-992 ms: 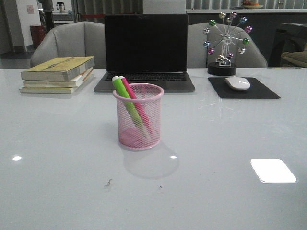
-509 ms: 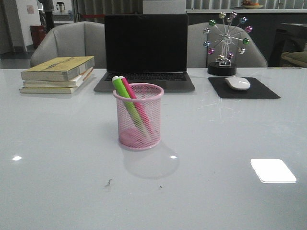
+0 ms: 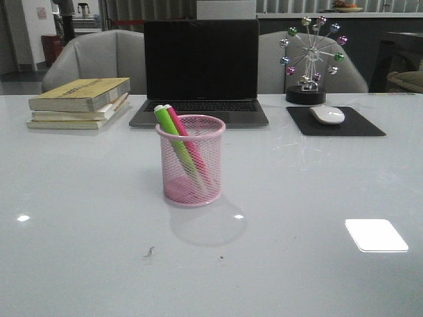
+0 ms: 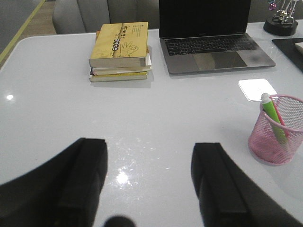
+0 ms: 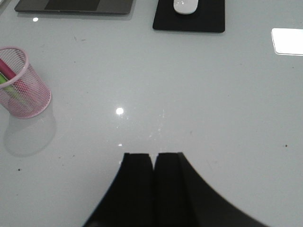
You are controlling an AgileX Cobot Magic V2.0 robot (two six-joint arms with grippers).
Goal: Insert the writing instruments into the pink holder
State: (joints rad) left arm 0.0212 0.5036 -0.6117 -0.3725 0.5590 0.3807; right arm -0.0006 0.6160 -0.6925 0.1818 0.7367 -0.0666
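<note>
The pink holder (image 3: pixel 190 161) stands upright in the middle of the white table. Inside it lean the green marker (image 3: pixel 173 140) and the pink marker (image 3: pixel 188 144), their tops poking over the back-left rim. The left wrist view shows the pink holder (image 4: pixel 277 135) with the green marker (image 4: pixel 273 115) in it, far off to one side of my left gripper (image 4: pixel 149 158), which is open and empty above bare table. My right gripper (image 5: pixel 153 157) is shut on nothing, well away from the pink holder (image 5: pixel 22 86). Neither gripper appears in the front view.
An open dark laptop (image 3: pixel 201 72) sits behind the holder. A stack of books (image 3: pixel 80 103) lies at the back left. A white mouse (image 3: pixel 327 115) rests on a black pad (image 3: pixel 336 121) at the back right, behind it a small wheel ornament (image 3: pixel 310 59).
</note>
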